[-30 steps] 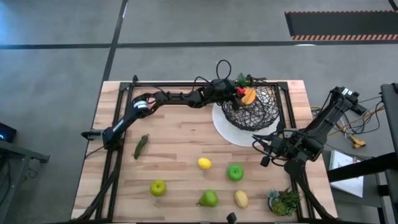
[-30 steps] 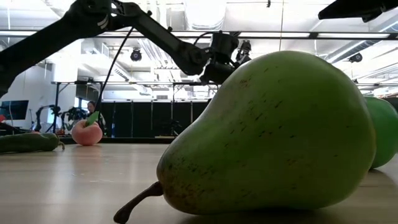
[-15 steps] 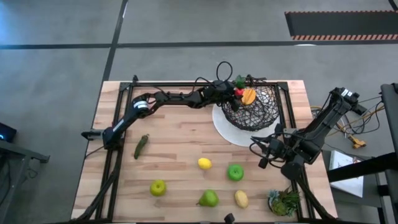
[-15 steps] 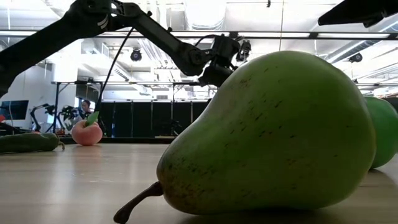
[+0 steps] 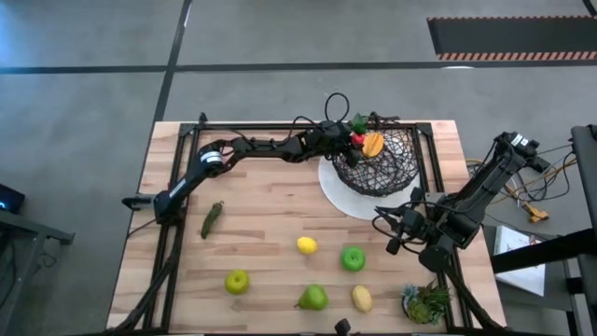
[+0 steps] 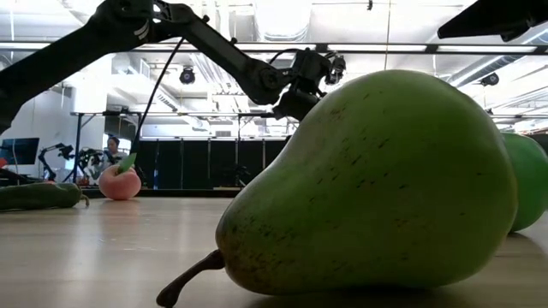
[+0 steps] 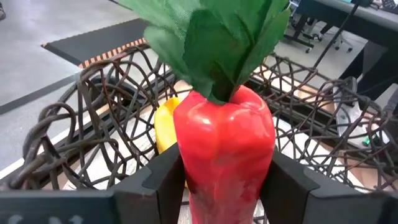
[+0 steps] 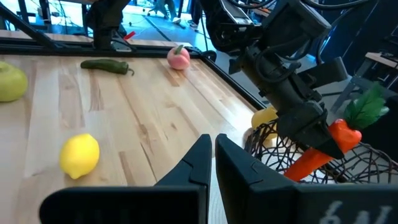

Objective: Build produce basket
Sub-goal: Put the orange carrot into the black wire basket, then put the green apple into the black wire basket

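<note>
The carrot (image 7: 224, 155), red with a green leaf tuft, is clamped between the fingers of the left gripper (image 5: 351, 137) just above the far left rim of the basket (image 5: 382, 161). In the right wrist view we see its long axis tilted, leaves up and away from the gripper, tip down toward the wire. The basket sits on a white plate (image 5: 338, 191) at the table's far right, and a yellow-orange piece (image 7: 165, 124) already lies inside.

Outward from the basket, the remaining produce lies on a pale wood table (image 5: 270, 224) of butcher-block planks edged by a black frame: a lemon (image 5: 306, 245), a green apple (image 5: 353, 259), a second apple (image 5: 237, 281), a pear (image 5: 312, 298), a second lemon (image 5: 362, 298), a dark pepper (image 5: 212, 219), and a peach (image 6: 120, 182) at the far edge. The pear lies on its side, stem toward the left. A leafy tuft (image 5: 426, 303) stands at the near right corner.

The right gripper (image 5: 392, 229) hangs near the plate's near right edge, fingers closed together on nothing.

Around the table we see grey concrete floor with dark seams and a striped mat (image 5: 508, 37); the low view shows a hall with ceiling lights and a person (image 6: 111, 147) far behind. We read no writing.
</note>
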`<state>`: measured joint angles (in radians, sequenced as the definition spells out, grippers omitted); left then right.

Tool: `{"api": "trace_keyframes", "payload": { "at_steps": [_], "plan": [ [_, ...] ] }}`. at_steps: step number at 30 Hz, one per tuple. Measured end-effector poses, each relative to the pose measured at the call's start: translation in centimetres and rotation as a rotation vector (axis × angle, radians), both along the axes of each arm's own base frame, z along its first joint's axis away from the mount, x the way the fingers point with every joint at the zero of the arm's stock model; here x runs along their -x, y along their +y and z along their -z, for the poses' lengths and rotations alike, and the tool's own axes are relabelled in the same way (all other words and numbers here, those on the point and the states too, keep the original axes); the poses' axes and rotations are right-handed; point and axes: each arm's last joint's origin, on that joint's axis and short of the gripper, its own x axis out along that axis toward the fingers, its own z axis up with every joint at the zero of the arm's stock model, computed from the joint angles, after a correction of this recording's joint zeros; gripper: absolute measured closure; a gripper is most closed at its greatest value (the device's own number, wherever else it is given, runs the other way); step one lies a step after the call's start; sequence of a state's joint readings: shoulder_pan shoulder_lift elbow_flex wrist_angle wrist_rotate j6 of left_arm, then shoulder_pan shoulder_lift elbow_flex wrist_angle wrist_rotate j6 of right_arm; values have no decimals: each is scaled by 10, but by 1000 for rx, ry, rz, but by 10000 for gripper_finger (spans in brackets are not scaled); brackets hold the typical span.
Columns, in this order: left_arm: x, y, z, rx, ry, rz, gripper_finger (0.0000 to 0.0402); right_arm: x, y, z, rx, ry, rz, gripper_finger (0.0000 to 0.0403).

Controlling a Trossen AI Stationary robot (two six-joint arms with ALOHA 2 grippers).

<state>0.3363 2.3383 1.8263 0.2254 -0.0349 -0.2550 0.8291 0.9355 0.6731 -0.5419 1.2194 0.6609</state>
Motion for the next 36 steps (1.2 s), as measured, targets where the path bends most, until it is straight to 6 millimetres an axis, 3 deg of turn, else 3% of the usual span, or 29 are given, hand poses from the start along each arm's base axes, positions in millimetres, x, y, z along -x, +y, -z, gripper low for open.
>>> {"api": "trace_keyframes", "payload": {
  "at_steps": [7,17,22,27,32,36],
  "plan": [
    [0,1,0,-7,3,-3,170,-2,2,4,-6,2,8,390],
    [0,4,-3,-117,21,-52,164,-3,3,5,-8,3,10,390],
    [2,-1,-21,-162,-15,-36,164,-3,3,5,-28,6,5,390],
    [6,-23,-59,-304,-21,77,164,-1,1,6,-75,-10,31,390],
    [22,-67,-102,-449,103,206,164,2,-6,8,-131,-17,82,390],
    [41,-101,-112,-469,257,215,164,3,-11,15,-176,-10,124,390]
  ]
}}
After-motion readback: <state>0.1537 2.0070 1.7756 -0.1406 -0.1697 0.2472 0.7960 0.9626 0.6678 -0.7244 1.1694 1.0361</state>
